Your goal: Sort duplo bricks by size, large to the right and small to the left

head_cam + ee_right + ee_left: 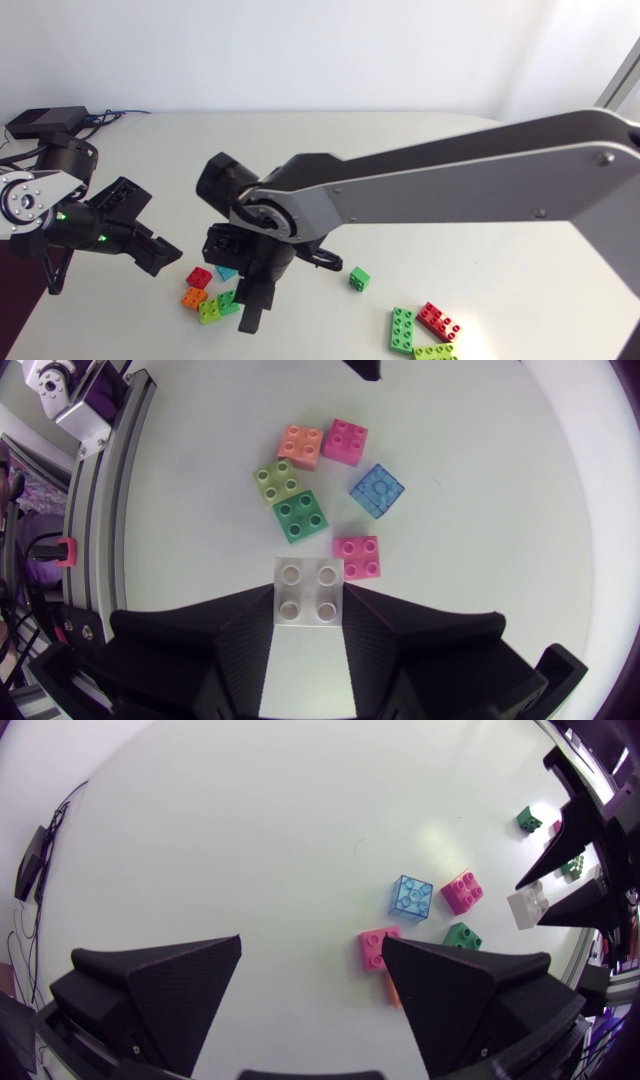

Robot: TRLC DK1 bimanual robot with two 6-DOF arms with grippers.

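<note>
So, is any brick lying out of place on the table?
One small dark green brick lies alone in the middle, apart from the small bricks at the left and the large bricks at the right. The right pincer holds a white brick near the small ones.

Eight small bricks [301, 517], three large bricks [402, 329]

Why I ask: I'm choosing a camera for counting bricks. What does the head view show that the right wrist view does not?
Only the head view shows a lone small green brick and the large bricks: the large green brick, the large red brick and the large lime brick. Only the right wrist view shows the small white brick, gripped between the right hand's fingers. Both show the right hand and, ahead of it, the cluster of small bricks, including the orange brick.
</note>
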